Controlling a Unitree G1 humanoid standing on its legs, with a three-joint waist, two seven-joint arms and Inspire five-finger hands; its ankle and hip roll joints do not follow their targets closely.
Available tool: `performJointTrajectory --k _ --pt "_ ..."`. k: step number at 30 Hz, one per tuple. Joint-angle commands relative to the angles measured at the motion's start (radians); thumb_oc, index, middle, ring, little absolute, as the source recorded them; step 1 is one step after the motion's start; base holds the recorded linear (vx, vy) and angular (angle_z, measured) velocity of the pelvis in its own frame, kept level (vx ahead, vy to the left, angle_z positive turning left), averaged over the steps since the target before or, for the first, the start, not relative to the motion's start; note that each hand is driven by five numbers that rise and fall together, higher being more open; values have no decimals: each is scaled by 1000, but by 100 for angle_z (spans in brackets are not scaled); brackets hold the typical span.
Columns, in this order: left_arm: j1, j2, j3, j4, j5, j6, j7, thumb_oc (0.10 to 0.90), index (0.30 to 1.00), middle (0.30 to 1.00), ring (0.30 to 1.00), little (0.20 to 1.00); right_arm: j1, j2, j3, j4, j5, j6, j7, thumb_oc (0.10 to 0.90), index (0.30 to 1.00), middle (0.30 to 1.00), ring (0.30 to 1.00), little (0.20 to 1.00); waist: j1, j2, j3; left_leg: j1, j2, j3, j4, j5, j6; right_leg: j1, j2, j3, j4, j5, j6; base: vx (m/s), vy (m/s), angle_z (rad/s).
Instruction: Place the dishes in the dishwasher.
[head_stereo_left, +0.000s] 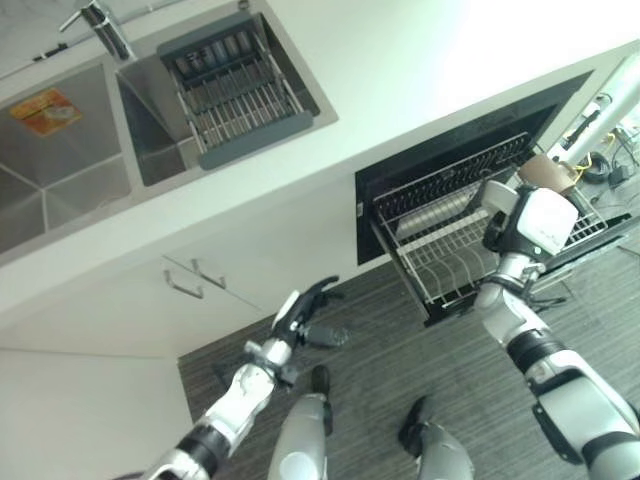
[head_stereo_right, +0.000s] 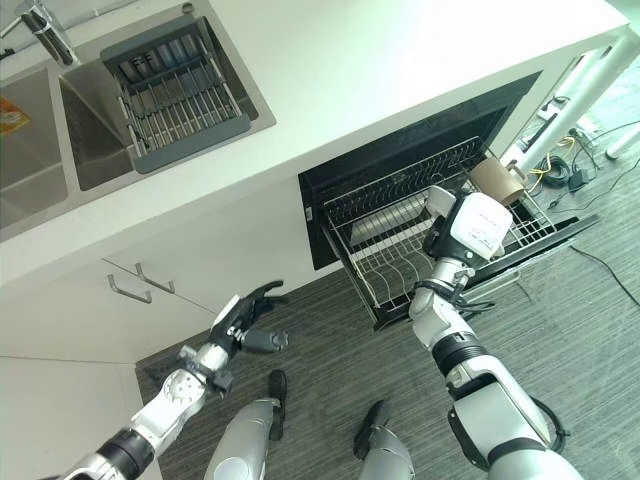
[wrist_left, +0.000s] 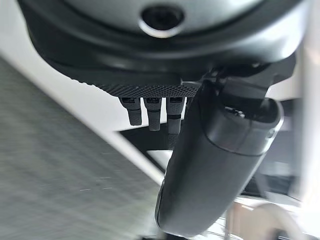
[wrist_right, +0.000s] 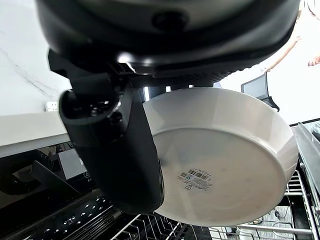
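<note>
A white bowl (wrist_right: 225, 160) is held upright on its edge, with my right hand (wrist_right: 115, 155) shut on its rim and the thumb across its underside. Seen from the head, the bowl (head_stereo_right: 482, 228) hangs just above the pulled-out wire rack (head_stereo_right: 385, 265) of the open dishwasher (head_stereo_left: 450, 160), and the dark right hand (head_stereo_right: 440, 222) is on its near side. My left hand (head_stereo_left: 305, 318) floats low in front of the cabinet doors, open and empty; its thumb (wrist_left: 215, 165) and fingers (wrist_left: 152, 112) hang relaxed.
A brown cup-like object (head_stereo_right: 497, 178) sits at the rack's far end. Up on the counter is a sink (head_stereo_left: 60, 170) with a grey drainer basket (head_stereo_left: 235, 90) and a faucet (head_stereo_left: 100, 25). White table legs (head_stereo_left: 610, 100) and cables stand past the dishwasher.
</note>
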Motion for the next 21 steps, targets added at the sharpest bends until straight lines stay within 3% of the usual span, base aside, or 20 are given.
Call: performJointTrajectory --k 1,8,12,21 --pt "57 31 3 -37 0 -45 38 800 900 900 900 900 -82 -89 -4 -24 -97 -61 -70 400 300 300 300 300 39 -13 -46 46 36 -38 37 -172 -30 13 -21 78 -15 -58 78 0 0 0" --pt "162 -37 124 237 17 -39 25 800 900 900 900 900 -62 -118 -26 -13 -145 -62 -43 400 300 300 300 300 61 -2 -51 40 27 -46 37 -169 -36 16 -36 57 -15 -61 79 -17 33 5" --pt "175 -47 157 297 25 -31 30 800 900 900 900 900 -63 -123 -22 -7 -137 -47 -27 400 300 300 300 300 69 -4 -50 38 27 -49 37 -166 -38 17 -39 50 -15 -60 79 0 0 0" --pt "190 -57 209 362 35 -24 41 800 900 900 900 900 -100 -130 -9 20 -92 59 21 400 300 300 300 300 95 -13 -45 24 23 -61 37 -159 -43 16 -44 33 -15 -60 77 -3 3 3"
